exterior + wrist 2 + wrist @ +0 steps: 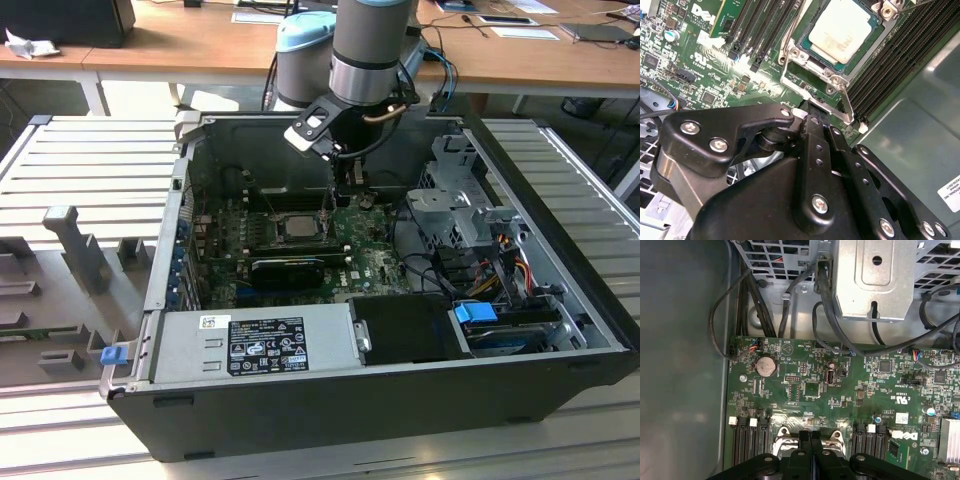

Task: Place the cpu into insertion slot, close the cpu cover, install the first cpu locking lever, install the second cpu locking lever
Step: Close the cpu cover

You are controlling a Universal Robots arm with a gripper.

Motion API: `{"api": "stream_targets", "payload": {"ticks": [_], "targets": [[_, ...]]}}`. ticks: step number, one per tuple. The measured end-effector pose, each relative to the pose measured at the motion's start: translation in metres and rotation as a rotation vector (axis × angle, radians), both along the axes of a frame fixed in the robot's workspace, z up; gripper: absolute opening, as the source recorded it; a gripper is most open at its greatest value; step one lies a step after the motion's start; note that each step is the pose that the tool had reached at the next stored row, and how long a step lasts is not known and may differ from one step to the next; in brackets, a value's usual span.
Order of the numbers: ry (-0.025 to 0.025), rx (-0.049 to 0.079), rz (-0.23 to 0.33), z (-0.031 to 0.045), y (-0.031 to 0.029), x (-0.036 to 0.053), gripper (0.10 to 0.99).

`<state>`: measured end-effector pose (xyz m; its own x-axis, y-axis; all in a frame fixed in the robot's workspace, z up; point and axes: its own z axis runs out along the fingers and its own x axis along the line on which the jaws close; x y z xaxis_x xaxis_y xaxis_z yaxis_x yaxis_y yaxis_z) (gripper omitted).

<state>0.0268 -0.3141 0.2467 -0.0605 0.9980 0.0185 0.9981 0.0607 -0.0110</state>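
1. Silvery-beige metal marks the cpu (840,27), seated in the insertion slot (816,61) of the green motherboard (805,370). The cpu cover (867,52) still stands raised at the socket's side, so only the cpu placing looks done.
2. The gripper (810,434) has its fingers pressed together, tips at the free edge of the raised cpu cover (846,102). Whether the cover is touched cannot be told.
3. That narrow closed tip probably suits pushing the cover shut.

Mostly hidden under the hand (810,437) in the first wrist view: the cpu cover (781,433). In the second wrist view, cut off at the edge beyond the hand: the cpu (840,30)
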Motion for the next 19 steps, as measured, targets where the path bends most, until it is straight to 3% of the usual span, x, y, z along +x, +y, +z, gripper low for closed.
{"api": "stream_targets", "payload": {"ticks": [19], "targets": [[0.0, 0.0, 0.0, 0.0, 0.0, -0.0086, 0.106]]}}
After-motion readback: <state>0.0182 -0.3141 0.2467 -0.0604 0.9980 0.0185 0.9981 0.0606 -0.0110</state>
